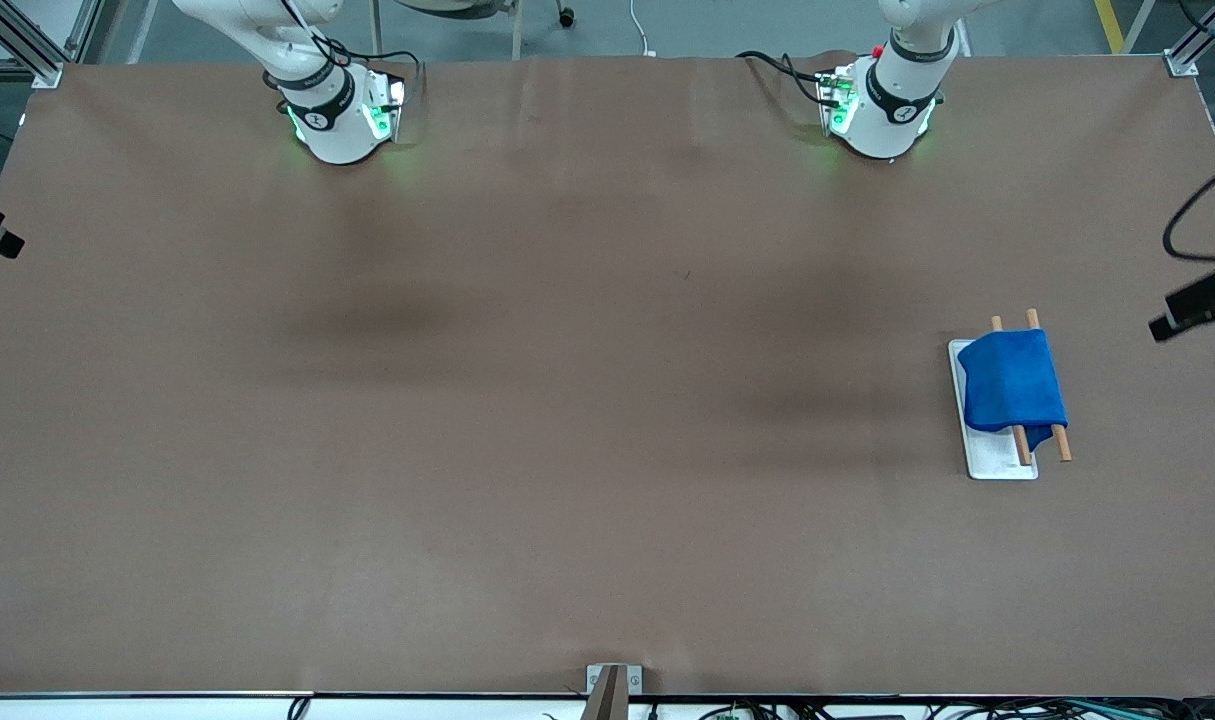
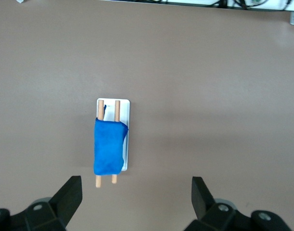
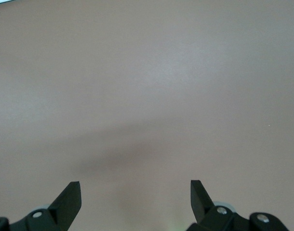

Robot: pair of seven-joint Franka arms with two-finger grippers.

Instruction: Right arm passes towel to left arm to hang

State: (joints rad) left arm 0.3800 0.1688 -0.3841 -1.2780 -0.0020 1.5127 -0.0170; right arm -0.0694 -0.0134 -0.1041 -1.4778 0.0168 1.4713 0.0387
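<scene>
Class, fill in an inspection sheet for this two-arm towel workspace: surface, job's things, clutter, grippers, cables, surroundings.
Surface: brown table, flat, faint shadows only.
Job's things: blue towel draped over two wooden rods of a rack on a white base, toward the left arm's end.
Clutter: nothing seen.
Grippers: left gripper open, high over the table, rack in its view; right gripper open, over bare table. Neither holds anything.
Cables: black cables at both arm bases.
Surroundings: grippers at the table ends; metal frame posts at the corners.
</scene>
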